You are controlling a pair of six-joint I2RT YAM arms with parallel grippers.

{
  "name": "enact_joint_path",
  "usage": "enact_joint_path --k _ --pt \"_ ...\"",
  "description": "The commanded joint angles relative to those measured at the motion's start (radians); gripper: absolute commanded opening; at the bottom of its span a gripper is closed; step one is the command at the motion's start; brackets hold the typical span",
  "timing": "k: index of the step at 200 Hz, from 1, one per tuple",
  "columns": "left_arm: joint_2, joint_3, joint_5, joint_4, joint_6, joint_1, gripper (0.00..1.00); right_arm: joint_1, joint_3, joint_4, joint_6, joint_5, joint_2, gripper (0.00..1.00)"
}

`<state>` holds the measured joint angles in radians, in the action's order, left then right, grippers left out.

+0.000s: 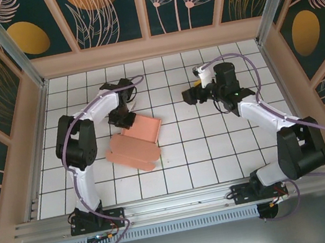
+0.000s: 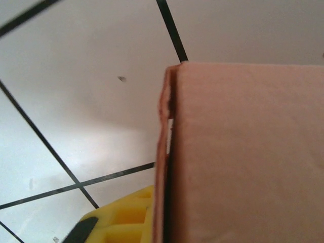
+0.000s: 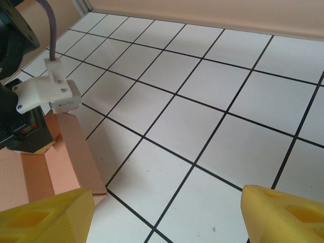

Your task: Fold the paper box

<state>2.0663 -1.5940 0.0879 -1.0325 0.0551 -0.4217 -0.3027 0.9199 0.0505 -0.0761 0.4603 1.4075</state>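
Left arm (image 1: pixel 81 142) stands up from its base, elbow bent, forearm reaching right, and the left gripper (image 1: pixel 123 117) sits at the far-left corner of the paper box (image 1: pixel 137 140). Close up, one yellow finger (image 2: pixel 121 218) lies against the box wall; clamped or loose, I can't tell. The box lies left of centre, long sides slanting far-left to near-right. The right gripper (image 1: pixel 192 95) hovers wide open, well apart, pointing left.

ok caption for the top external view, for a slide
Left gripper at the salmon-pink paper box, right gripper open over the tiled table.
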Motion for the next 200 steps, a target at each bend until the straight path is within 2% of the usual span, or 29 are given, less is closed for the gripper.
enact_joint_path --k 1,13,53,94,106,130,157,200 --pt "0.017 -0.059 -0.014 -0.063 -0.019 -0.002 0.29 0.003 -0.017 0.037 -0.021 -0.009 0.008 0.77" --pt "0.023 -0.085 -0.027 -0.063 -0.021 -0.001 0.37 0.002 -0.017 0.039 -0.022 -0.008 0.007 0.76" --pt "0.001 -0.114 -0.054 -0.037 -0.019 -0.004 0.54 0.0 -0.01 0.032 -0.022 -0.002 0.01 0.77" --pt "-0.115 -0.062 -0.14 0.126 -0.006 -0.003 0.69 -0.045 0.029 0.007 -0.041 -0.036 0.052 0.76" --pt "-0.128 -0.05 -0.137 0.152 0.007 -0.003 0.72 -0.059 0.042 0.006 -0.041 -0.044 0.067 0.76" --pt "-0.146 -0.022 -0.133 0.225 0.036 0.003 0.73 -0.094 0.061 0.006 -0.042 -0.059 0.088 0.76" --pt "-0.098 -0.022 -0.134 0.218 0.042 0.003 0.7 -0.12 0.071 0.007 -0.039 -0.068 0.106 0.77" --pt "-0.101 -0.023 -0.124 0.274 0.084 0.004 0.7 -0.142 0.068 0.011 -0.037 -0.052 0.096 0.76"
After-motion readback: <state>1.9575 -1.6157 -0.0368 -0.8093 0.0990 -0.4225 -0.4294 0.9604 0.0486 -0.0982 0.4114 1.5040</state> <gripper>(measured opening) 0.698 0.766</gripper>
